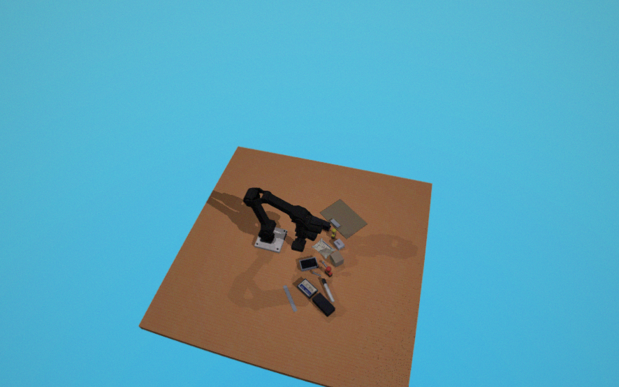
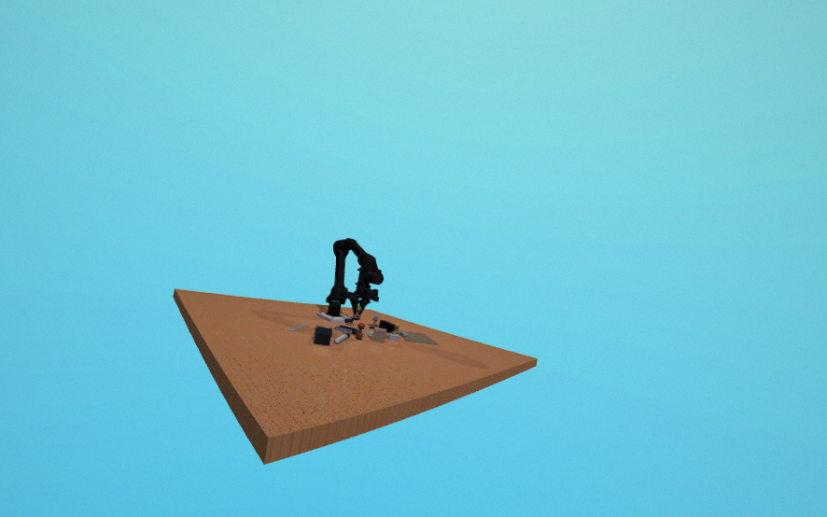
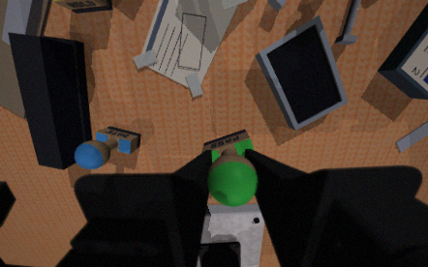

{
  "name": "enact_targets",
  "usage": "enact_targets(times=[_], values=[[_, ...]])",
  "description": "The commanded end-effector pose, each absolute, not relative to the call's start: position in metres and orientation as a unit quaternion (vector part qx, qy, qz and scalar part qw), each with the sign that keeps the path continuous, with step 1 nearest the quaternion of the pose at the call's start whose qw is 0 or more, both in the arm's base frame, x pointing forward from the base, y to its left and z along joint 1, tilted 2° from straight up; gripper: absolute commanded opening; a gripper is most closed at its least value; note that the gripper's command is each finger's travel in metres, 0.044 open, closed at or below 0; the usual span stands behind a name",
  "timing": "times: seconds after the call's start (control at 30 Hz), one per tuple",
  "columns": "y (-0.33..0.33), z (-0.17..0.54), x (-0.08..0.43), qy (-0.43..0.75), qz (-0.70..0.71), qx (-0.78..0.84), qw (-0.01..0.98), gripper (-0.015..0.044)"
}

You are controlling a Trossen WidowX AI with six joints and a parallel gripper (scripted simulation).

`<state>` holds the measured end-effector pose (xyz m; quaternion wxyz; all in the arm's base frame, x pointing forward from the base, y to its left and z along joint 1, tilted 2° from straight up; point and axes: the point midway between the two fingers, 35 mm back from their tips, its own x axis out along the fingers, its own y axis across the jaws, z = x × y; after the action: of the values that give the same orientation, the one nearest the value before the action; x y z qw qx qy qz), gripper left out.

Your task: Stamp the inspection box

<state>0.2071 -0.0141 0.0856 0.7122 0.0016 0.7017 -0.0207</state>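
Observation:
My gripper [image 3: 228,155] [image 2: 357,313] is shut on the PASS stamp [image 3: 233,185], which has a green ball knob and green base sides. It is close to the robot's base; whether its underside touches the bench is too small to tell. The open ink pad [image 3: 306,73] [image 1: 308,263], black in a grey frame, lies ahead and right in the wrist view. The card [image 3: 163,55] [image 1: 321,247] lies ahead, held by light clips at its corners. Its printed box is partly in shadow, with no print visible in it. The gripper is over neither pad nor card.
A blue-knobbed DATE stamp [image 3: 92,155] stands left of my gripper, beside a long black block [image 3: 59,102]. A yellow stamp [image 1: 333,232], a red stamp [image 1: 328,271], a beige block [image 1: 336,258], a PAD-labelled box [image 1: 307,288], a marker [image 1: 328,290] and a ruler [image 1: 290,298] surround the work area.

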Motion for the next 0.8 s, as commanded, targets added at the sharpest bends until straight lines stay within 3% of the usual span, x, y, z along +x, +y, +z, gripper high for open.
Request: enact_targets(times=[0.0, 0.77], values=[[-0.013, 0.09, 0.209, 0.698, -0.02, 0.005, 0.715, 0.0], [-0.013, 0.101, 0.208, 0.698, -0.02, 0.005, 0.715, 0.0]])
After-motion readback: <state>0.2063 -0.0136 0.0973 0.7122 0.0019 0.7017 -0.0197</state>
